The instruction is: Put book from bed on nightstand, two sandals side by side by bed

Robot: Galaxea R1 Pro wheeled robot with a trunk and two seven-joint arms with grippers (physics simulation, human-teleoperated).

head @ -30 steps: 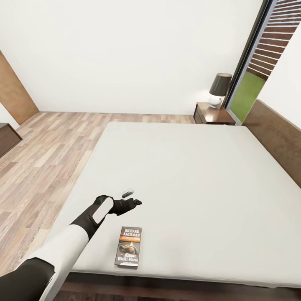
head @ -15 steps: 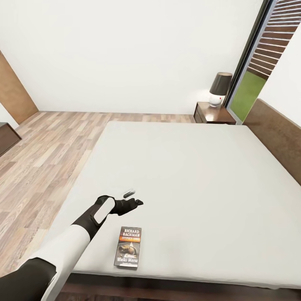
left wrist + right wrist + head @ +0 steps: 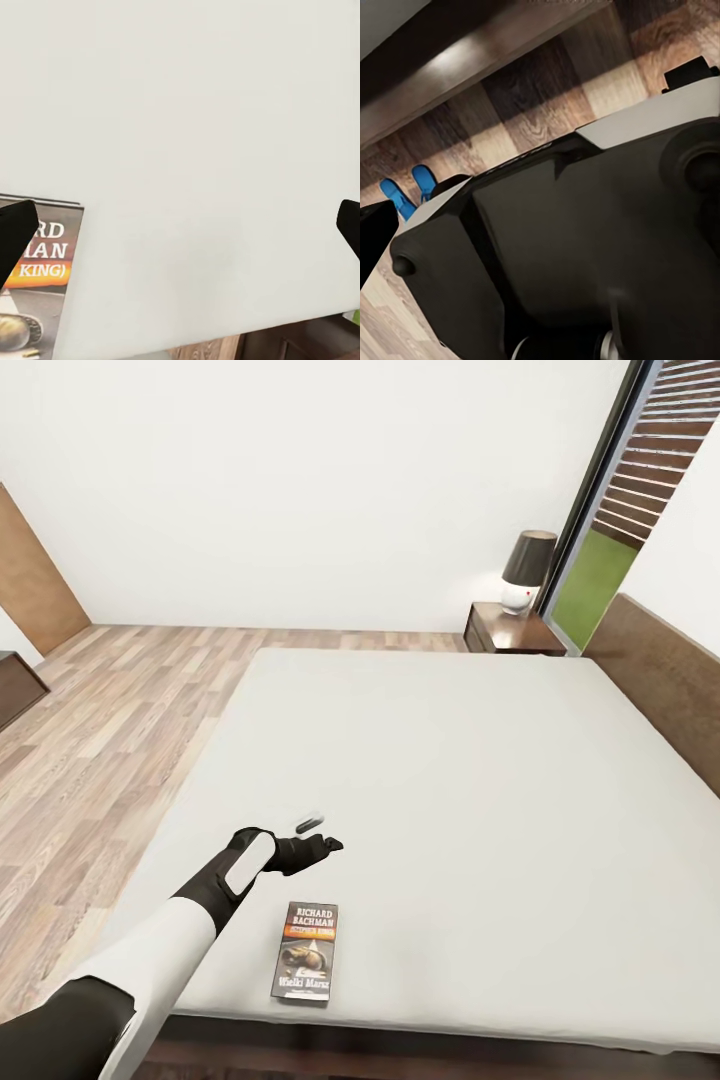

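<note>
Over bed point(image 3: 450, 780), left gripper point(image 3: 322, 834) hangs w/ jaws apart, just beyond book point(image 3: 307, 950).

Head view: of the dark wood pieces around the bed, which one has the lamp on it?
The nightstand at the bed's far corner by the window carries the lamp. The headboard and the cabinet at the left edge show none.

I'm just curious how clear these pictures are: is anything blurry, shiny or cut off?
Head view: evenly lit and sharp; the book has legible lettering, and the nightstand top shines faintly. Left wrist view: the bed looks flat white, with the book cropped at the edge. Right wrist view: a bright glare streak on the bed frame; the sandals look soft.
</note>
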